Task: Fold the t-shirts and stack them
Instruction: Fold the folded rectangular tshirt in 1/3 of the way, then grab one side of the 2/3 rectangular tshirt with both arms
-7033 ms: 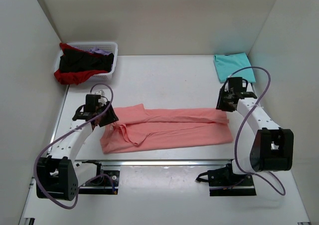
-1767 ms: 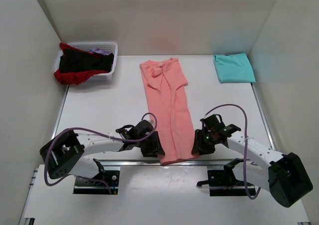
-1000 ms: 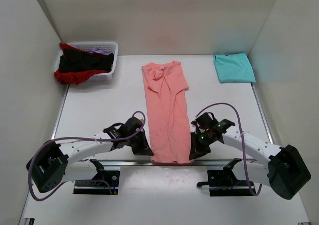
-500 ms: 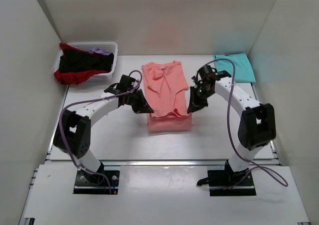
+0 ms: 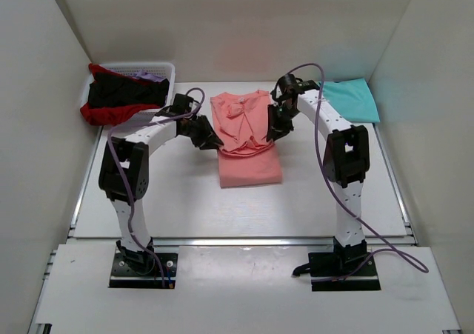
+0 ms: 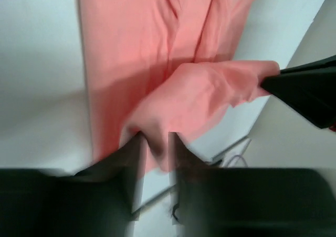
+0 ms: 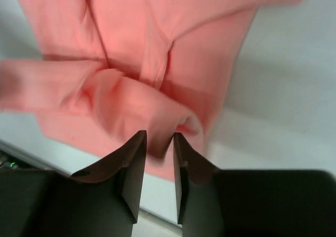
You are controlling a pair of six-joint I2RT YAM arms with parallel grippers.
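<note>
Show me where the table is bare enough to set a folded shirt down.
Widest bare table: the near side, between the salmon-pink t-shirt and the arm bases. Smaller patch: right of the right arm, nearer than the turquoise t-shirt. Crowded: the far middle, where left end effector and right end effector flank the salmon-pink t-shirt, and around the white basket.

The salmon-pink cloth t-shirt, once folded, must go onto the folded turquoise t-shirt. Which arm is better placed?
Right. The jaws of the right arm stand at the right edge of the salmon-pink cloth t-shirt, close to the folded turquoise t-shirt; the left arm is on the opposite side.
</note>
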